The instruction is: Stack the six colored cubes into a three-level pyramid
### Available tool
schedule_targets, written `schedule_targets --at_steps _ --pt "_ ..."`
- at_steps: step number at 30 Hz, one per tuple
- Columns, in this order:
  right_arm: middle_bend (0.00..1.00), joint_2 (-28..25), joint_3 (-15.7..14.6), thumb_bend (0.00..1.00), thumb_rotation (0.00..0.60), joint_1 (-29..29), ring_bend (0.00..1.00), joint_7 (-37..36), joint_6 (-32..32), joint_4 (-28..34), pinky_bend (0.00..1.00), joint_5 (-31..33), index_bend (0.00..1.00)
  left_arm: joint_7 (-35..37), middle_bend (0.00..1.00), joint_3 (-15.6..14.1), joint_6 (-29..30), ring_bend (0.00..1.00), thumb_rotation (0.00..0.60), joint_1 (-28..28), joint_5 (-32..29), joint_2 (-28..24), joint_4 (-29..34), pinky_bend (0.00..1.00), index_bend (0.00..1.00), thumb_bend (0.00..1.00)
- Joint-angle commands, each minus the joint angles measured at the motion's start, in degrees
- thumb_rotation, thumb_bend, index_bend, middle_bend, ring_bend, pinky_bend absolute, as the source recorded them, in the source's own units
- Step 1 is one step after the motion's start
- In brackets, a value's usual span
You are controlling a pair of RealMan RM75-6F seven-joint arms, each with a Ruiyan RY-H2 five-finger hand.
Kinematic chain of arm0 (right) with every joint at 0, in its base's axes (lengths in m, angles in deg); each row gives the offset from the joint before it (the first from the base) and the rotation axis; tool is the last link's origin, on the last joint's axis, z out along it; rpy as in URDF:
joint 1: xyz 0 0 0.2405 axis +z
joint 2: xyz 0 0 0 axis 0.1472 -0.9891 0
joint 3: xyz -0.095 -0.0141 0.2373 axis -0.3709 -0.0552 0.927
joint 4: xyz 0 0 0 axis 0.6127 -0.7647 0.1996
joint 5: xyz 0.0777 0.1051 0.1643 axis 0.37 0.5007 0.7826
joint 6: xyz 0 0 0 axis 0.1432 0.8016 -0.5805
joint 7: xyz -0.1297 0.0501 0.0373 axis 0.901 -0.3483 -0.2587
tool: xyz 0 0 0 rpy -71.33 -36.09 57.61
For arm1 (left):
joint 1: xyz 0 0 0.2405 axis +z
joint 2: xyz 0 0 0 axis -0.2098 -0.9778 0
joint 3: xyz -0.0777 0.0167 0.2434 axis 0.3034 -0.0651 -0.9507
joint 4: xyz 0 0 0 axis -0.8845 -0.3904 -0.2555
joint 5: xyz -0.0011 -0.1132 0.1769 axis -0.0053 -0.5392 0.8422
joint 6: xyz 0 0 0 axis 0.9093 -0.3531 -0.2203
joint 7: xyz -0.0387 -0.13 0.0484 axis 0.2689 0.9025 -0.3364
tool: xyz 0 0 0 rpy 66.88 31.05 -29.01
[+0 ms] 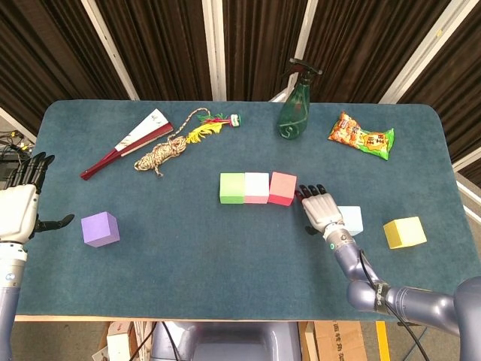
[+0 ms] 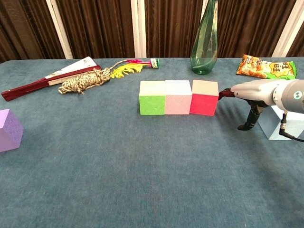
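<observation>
Dark curtains behind, teal felt table [image 1: 188, 256] underneath. My right hand [image 1: 320, 208], fingers flat and holding nothing, nudges the red foam cube [image 1: 282, 188] against the pink cube [image 1: 256, 187] beside the green cube [image 1: 232, 188]. It sits slightly skewed, so I'd push squarely and gently.

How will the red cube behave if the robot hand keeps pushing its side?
The red cube probably slides rather than tips: it sits flat and boxy. It looks light, foam-like. It may twist, since it already sits slightly skewed against the pink cube.
</observation>
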Motion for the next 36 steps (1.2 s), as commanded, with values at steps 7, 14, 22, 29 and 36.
schedule_targets --at_steps 7,14,22,29,36 --pt "0.04 0.2 -0.1 0.3 0.6 0.2 0.0 -0.3 -0.1 0.0 0.0 -0.3 0.1 0.0 0.0 0.0 -0.1 0.01 0.6 0.0 0.0 0.0 0.1 0.08 0.0 0.13" --pt "0.04 0.7 -0.4 0.3 0.6 0.7 0.0 0.0 -0.4 -0.5 0.0 0.2 0.1 0.1 0.0 0.2 -0.1 0.01 0.6 0.1 -0.2 -0.1 0.1 0.08 0.0 0.13" --pt "0.04 0.6 -0.5 0.3 0.6 0.9 0.0 0.2 -0.1 -0.3 0.0 0.7 0.08 0.4 0.0 0.2 -0.3 0.01 0.6 0.2 -0.2 -0.3 0.2 0.08 0.0 0.13" --pt "0.03 -0.2 -0.4 0.3 0.6 0.6 0.0 0.8 2.0 1.0 0.0 1.9 0.0 0.8 0.0 0.4 -0.4 0.01 0.6 0.3 -0.3 -0.6 0.2 0.08 0.0 0.13" --pt "0.03 -1.6 1.2 0.3 0.6 -0.4 0.0 -0.5 5.8 3.6 0.0 1.6 0.0 1.1 0.0 0.4 -0.4 0.01 0.6 0.4 -0.1 -0.7 0.3 0.08 0.0 0.13"
